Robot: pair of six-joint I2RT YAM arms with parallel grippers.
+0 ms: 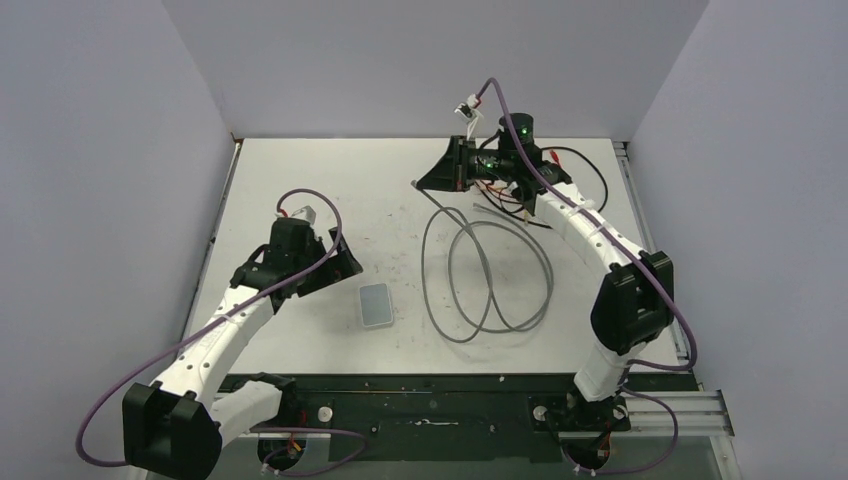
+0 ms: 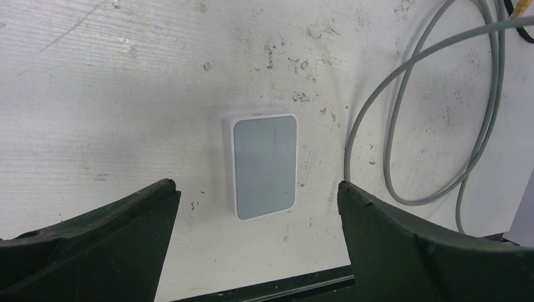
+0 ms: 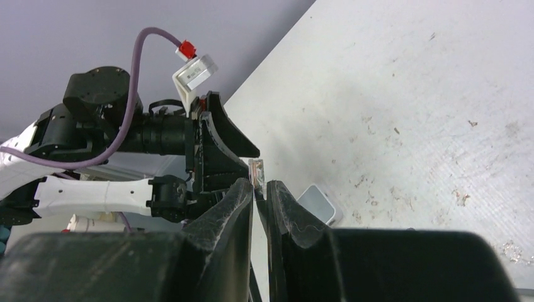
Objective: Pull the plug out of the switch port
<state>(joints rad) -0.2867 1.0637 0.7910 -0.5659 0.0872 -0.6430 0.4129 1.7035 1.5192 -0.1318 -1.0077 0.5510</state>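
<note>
The small pale grey-white box [image 1: 376, 304] lies flat on the table, near its front edge. It also shows in the left wrist view [image 2: 264, 165] and the right wrist view [image 3: 317, 202]. No cable is attached to it; its sockets are hidden. My left gripper [image 1: 343, 264] is open and empty, its jaws wide apart above the box [image 2: 255, 185]. My right gripper [image 1: 425, 178] hangs high over the table's far side. It is shut [image 3: 259, 185] on a clear plug [image 3: 257, 171]. The grey cable [image 1: 551, 275] lies in loops right of the box [image 2: 348, 135].
White walls close in the table on the left, back and right. A black rail [image 1: 430, 395] runs along the near edge. Thin red and dark wires [image 1: 560, 155] lie by the right arm at the back. The left arm [image 3: 94, 126] fills the left of the right wrist view.
</note>
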